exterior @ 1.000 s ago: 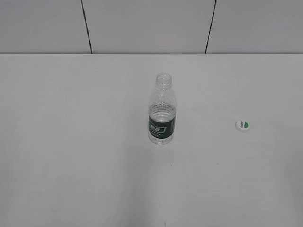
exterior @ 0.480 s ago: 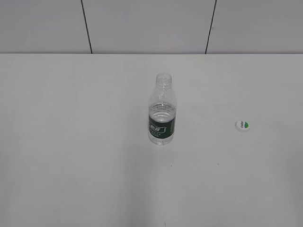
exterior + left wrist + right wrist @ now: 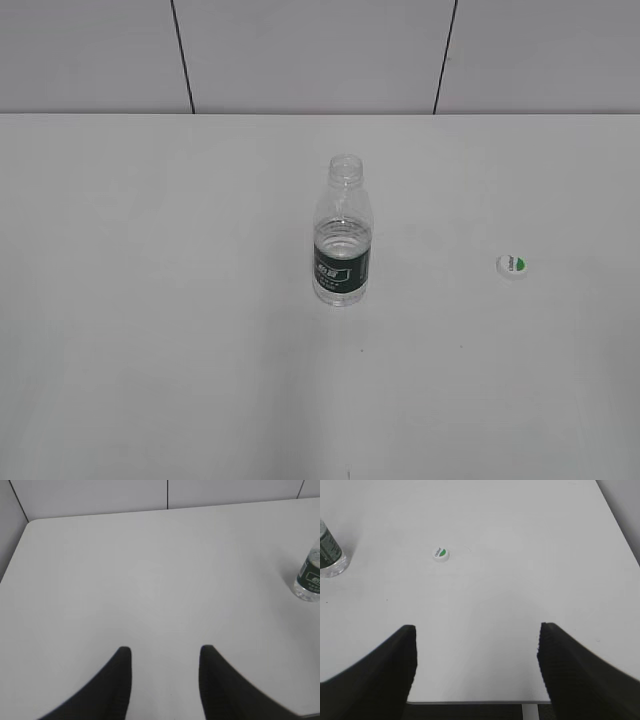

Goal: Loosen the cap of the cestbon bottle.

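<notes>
The cestbon bottle [image 3: 342,235] stands upright in the middle of the white table, clear with a dark green label and an open neck with no cap on it. It also shows at the right edge of the left wrist view [image 3: 309,578] and the left edge of the right wrist view [image 3: 329,551]. The white cap [image 3: 512,265] with a green mark lies on the table to the bottle's right, also in the right wrist view [image 3: 440,554]. My left gripper [image 3: 165,652] is open and empty, far left of the bottle. My right gripper [image 3: 476,630] is open and empty near the table's front edge.
The white table [image 3: 150,300] ends at a grey panelled wall [image 3: 300,50] behind. The table's front edge [image 3: 475,701] shows between my right fingers. The table's rounded far-left corner [image 3: 30,522] shows in the left wrist view.
</notes>
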### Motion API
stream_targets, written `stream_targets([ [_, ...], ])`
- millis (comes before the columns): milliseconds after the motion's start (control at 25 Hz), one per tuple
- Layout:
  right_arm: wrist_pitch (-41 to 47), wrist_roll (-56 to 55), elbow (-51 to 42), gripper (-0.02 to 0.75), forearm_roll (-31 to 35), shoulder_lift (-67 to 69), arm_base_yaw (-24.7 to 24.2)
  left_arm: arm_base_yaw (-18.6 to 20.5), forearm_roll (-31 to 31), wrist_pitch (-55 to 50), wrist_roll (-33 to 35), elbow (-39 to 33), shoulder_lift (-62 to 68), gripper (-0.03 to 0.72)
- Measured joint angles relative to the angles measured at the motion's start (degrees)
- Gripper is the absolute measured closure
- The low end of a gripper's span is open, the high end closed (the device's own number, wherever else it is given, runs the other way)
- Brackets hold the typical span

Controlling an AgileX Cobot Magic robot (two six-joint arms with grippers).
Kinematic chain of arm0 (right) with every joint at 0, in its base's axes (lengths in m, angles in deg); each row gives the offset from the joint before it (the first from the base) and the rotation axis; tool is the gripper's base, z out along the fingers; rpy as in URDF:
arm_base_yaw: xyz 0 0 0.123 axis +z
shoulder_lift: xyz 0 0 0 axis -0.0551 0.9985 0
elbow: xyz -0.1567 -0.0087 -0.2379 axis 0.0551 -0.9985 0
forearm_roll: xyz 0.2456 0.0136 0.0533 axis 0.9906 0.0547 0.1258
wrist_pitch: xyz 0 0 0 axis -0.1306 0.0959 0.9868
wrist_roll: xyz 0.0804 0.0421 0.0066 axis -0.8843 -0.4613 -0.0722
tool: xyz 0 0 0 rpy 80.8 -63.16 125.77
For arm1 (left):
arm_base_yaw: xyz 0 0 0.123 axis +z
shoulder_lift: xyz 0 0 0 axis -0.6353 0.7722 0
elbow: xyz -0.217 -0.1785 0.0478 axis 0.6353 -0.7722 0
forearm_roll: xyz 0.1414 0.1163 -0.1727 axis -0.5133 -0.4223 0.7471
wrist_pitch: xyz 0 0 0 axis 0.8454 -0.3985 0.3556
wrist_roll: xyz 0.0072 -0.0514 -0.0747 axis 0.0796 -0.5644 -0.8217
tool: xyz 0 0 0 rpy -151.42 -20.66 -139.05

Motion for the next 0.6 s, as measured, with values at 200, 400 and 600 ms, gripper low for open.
stream_targets([
  [200, -0.06, 0.0, 0.0, 0.156, -0.02, 0.0, 0.0, 0.0, 0.0, 0.0, 0.0, 0.0, 0.0, 0.421],
  [400, -0.06, 0.0, 0.0, 0.156, -0.02, 0.0, 0.0, -0.71, 0.0, 0.0, 0.0, 0.0, 0.0, 0.44],
  [600, -0.06, 0.0, 0.0, 0.156, -0.02, 0.0, 0.0, -5.22, -0.06, 0.0, 0.0, 0.0, 0.0, 0.443],
])
